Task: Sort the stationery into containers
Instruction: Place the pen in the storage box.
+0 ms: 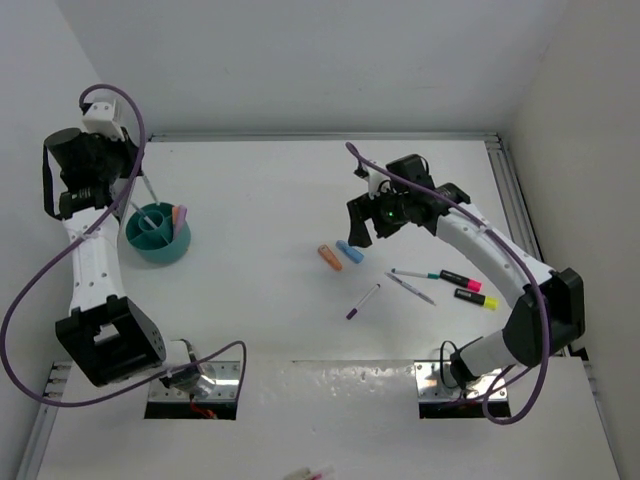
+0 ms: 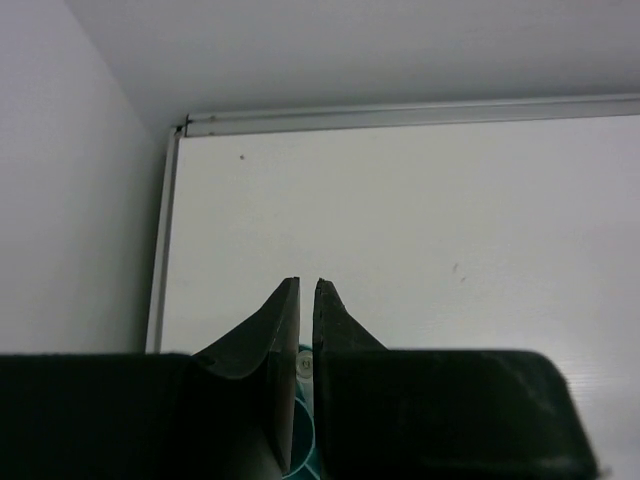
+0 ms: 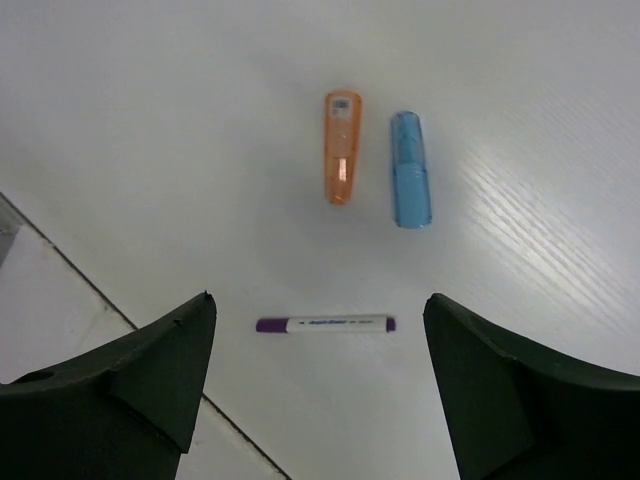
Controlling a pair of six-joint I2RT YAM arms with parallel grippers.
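- Seven loose pieces to clear off the worktop [image 1: 260, 190]: orange highlighter [image 3: 341, 160], blue highlighter [image 3: 410, 170], purple pen [image 3: 325, 324], thin pen with a teal end [image 1: 415, 273], thin grey pen [image 1: 412, 288], black marker with a pink end [image 1: 458, 279], black marker with a yellow end [image 1: 476, 298].
- Teal cup [image 1: 157, 250] well apart from them at the left side, with a peach highlighter [image 1: 180, 215] leaning at its far rim; other contents too small to name.
- Left hand [image 2: 307, 283]: closed on a thin white pen, tips almost touching, poised just above the cup, a sliver of teal visible underneath.
- Right hand [image 3: 318, 297]: spread wide and empty, hanging above the worktop, purple pen lying between the fingers in the wrist view, orange and blue highlighters a little beyond.
- Step in hand, by the look of it: choosing and reaching for the next piece with the right hand.
- Next move calls for: picking one target, lowering straight onto it, setting the fingers across the barrel, closing firmly, then carrying it over to the cup.
- Worth minding: orange and blue highlighters just beside each other, so easy to nudge one while taking the other.
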